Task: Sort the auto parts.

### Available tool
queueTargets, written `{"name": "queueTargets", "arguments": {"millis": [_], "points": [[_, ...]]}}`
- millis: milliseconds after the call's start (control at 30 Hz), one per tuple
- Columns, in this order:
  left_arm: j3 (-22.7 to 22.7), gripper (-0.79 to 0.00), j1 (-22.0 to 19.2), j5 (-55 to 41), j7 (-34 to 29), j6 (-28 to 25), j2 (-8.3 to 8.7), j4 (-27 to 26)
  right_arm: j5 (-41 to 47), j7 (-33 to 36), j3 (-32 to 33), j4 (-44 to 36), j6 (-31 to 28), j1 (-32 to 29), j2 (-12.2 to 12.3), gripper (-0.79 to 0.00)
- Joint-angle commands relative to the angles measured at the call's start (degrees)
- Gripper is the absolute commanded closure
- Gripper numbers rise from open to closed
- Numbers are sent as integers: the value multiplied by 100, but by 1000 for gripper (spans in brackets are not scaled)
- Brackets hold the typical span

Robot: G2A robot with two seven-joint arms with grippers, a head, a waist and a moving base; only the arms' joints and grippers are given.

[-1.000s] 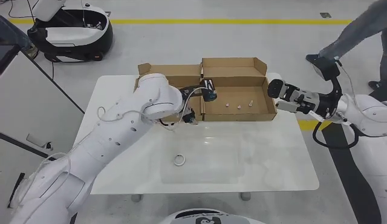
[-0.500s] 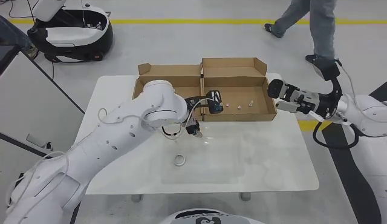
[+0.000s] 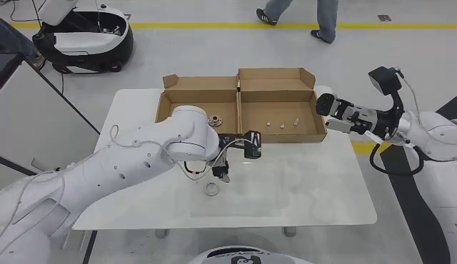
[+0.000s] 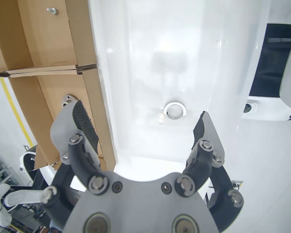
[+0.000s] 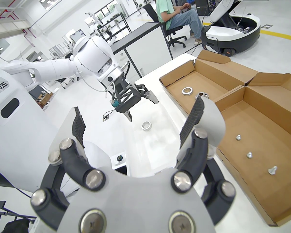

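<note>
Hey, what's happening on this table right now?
A two-armed robot is sorting metal parts into two boxes. Its left gripper, open and empty, hovers close to a silver metal ring lying loose on the white table. One brown cardboard box already holds ring-shaped parts; the second cardboard box beside it holds three small silver bolts. The right gripper, also open and empty, sits just outside the bolt box's outer end.
</note>
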Motion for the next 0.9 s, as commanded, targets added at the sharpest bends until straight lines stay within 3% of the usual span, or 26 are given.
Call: {"name": "queueTargets", "arguments": {"millis": [0,167,400,867], "points": [[225,-785,-232,-272,-19,19,101,12,0,0,0,0,0,0,0,-785],[733,-779,-618,-549,81,-80,241,54,0,0,0,0,0,0,0,-785],[980,-372,-599,-411,266,-265,199,221,0,0,0,0,0,0,0,-785],[980,-305,-83,315,351,-352,-27,621,0,0,0,0,0,0,0,-785]]}}
